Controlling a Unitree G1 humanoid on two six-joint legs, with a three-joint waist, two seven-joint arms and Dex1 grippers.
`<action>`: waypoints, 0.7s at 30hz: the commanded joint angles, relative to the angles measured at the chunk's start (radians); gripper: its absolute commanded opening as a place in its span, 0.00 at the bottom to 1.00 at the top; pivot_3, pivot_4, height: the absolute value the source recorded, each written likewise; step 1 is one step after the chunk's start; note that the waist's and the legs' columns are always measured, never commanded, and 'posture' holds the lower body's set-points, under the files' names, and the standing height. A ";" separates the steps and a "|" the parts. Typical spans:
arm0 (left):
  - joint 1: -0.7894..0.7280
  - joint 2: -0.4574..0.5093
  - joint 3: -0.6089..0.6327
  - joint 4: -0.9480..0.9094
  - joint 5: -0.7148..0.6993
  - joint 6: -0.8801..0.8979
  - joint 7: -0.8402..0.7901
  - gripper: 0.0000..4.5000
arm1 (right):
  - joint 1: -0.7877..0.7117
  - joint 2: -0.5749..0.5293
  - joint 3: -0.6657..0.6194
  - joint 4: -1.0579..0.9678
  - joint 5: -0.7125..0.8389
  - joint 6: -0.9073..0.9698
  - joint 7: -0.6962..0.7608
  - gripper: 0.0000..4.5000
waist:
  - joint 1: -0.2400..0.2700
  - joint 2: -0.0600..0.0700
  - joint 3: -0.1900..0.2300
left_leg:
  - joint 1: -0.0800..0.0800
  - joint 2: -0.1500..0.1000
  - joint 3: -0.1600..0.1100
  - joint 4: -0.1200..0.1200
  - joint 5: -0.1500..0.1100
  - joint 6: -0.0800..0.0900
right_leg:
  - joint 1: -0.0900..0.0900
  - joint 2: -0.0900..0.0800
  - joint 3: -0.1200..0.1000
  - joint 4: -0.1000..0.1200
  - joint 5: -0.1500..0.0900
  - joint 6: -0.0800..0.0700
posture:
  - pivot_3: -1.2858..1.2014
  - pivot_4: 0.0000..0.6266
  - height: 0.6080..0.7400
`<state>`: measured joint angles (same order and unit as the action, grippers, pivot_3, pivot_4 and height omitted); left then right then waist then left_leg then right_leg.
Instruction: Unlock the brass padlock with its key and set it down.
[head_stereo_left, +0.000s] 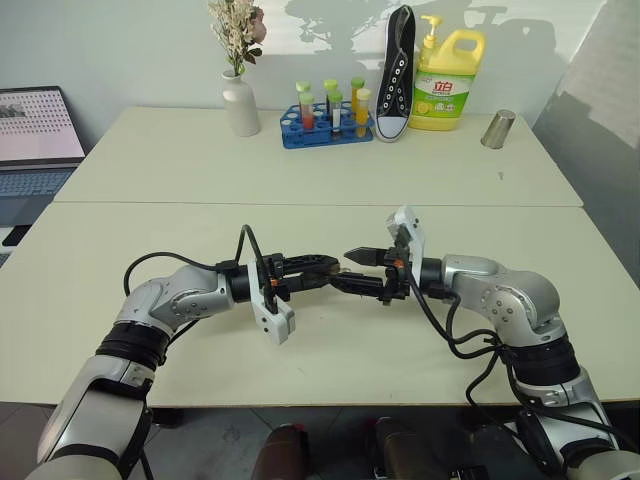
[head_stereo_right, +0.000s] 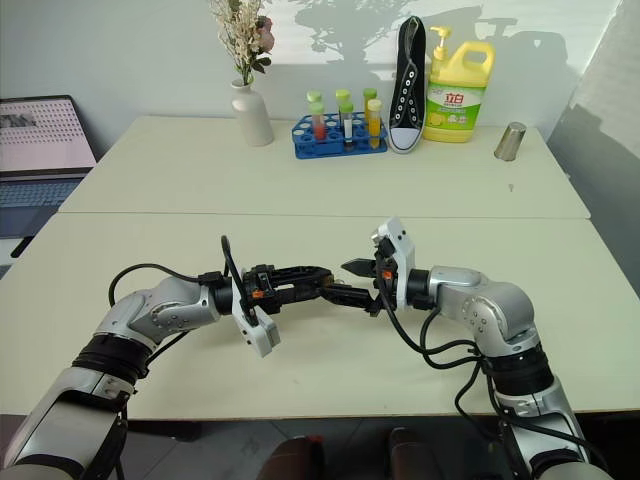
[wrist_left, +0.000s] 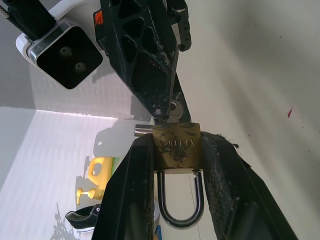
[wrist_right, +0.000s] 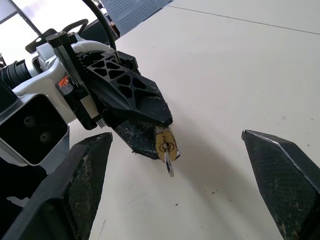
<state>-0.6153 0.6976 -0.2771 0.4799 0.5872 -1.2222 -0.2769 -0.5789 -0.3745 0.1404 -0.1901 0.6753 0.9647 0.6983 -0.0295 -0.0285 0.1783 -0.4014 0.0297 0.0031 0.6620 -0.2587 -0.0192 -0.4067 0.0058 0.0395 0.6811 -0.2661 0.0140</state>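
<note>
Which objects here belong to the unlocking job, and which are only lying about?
Job: small brass padlock with silvery shackle, small silvery key in its keyhole.
Lying about: blue test-tube rack, black-and-white sneaker, yellow detergent bottle, white vase, metal cup.

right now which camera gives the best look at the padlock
The left wrist view: the padlock is close up, clamped between the left gripper's jaws, with its shackle closed and the key in it. The right wrist view shows its keyhole end with the key sticking out. In the head views it is too small to make out.
</note>
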 joint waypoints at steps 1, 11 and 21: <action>-0.019 0.000 0.003 -0.017 -0.034 0.006 0.004 0.21 | -0.027 0.011 -0.005 -0.012 -0.004 -0.024 0.012 0.79 | 0.000 0.000 0.000 | 0.000 0.000 0.000 0.000 0.000 0.000 | 0.000 0.000 0.000 0.000 0.000 0.000 | 0.52 0.24 1.00; -0.011 -0.002 -0.001 -0.024 -0.047 0.019 0.001 0.21 | -0.029 0.024 -0.005 -0.020 -0.004 -0.009 0.015 0.03 | 0.000 0.000 0.000 | 0.000 0.000 0.000 0.000 0.000 0.000 | 0.000 0.000 0.000 0.000 0.000 0.000 | 0.52 0.24 1.00; 0.000 0.006 -0.040 -0.004 -0.128 0.006 -0.046 0.21 | -0.036 0.020 -0.010 -0.010 -0.017 -0.017 0.034 0.03 | 0.000 0.000 0.000 | 0.000 0.000 0.000 0.000 0.000 0.000 | 0.000 0.000 0.000 0.000 0.000 0.000 | 0.52 0.24 1.00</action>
<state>-0.6132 0.6997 -0.2977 0.4859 0.5181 -1.2025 -0.3072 -0.5841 -0.3530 0.1422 -0.1891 0.6532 0.9646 0.7256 -0.0295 -0.0285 0.1783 -0.4014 0.0297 0.0030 0.6620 -0.2587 -0.0192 -0.4067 0.0057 0.0394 0.6812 -0.2661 0.0140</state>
